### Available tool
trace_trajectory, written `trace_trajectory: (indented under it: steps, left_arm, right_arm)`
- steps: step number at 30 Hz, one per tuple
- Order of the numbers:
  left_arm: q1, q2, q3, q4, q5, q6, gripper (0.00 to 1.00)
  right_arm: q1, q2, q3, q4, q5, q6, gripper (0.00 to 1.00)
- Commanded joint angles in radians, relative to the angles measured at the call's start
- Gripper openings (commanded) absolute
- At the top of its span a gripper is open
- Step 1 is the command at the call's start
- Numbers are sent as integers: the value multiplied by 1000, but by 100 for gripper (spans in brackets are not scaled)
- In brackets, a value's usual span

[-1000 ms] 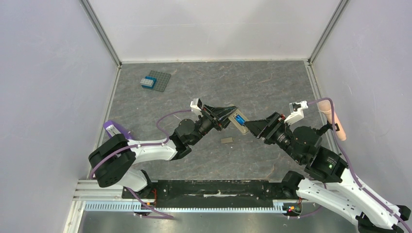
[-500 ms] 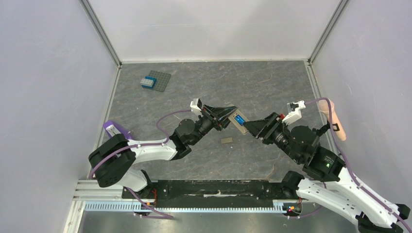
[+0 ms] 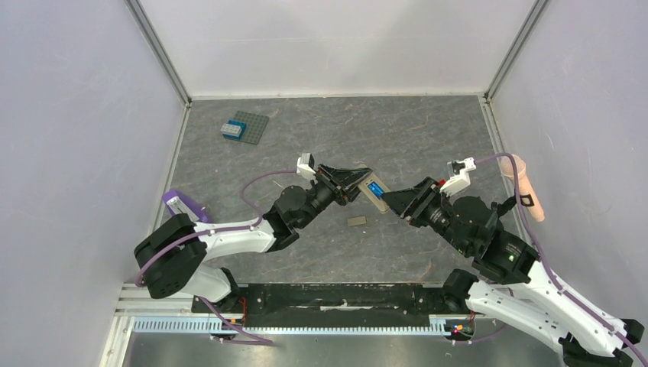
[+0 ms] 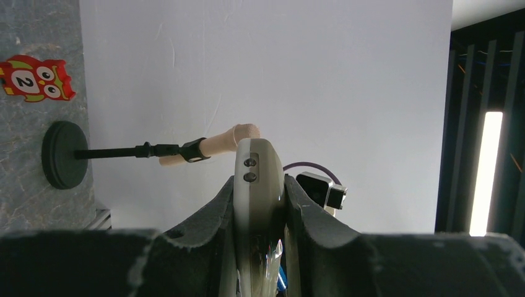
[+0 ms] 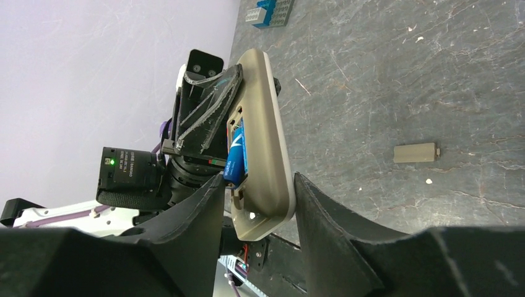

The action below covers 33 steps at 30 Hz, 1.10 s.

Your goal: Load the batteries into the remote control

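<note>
- While the left hand (image 4: 260, 189) clamped the slim beige remote control (image 5: 267, 117), the right hand (image 5: 259, 180) straddled it, half-open, grip unclear.
- Squeezing squarely looked right to seat the blue cylindrical battery (image 5: 238, 154).

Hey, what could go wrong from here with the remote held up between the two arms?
The blue battery looks tilted in the open back of the remote, one end sticking out. The right fingers straddling it might knock it loose instead of seating it. The remote hangs in the air, clamped only by the left fingers, so a sideways push could twist it.
</note>
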<state>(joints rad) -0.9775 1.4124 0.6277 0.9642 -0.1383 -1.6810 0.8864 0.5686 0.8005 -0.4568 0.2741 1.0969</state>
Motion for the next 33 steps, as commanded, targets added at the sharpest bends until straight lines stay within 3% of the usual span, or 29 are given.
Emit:
trace_trajectory:
  steps: [1,13,17,24,33]
  left_arm:
    - [-33,-46,59,89,43,34,2]
    - [-37,-47,64,98,47,52,2]
    - [-36,-60,84,77,81,147,2]
    - [-38,-116,191,-97,193,387,2]
    - [-41,-130,221,-156,283,541,2]
  right_arm:
    - [2,48,-29,-20,-25,-2,46]
    - [3,96,-24,-44,-63,-18,31]
    - [3,101,-18,-57,-70,-5,26]
    - [2,119,-12,-58,-84,-24,28]
    - [2,181,11,-99,-86,-49,28]
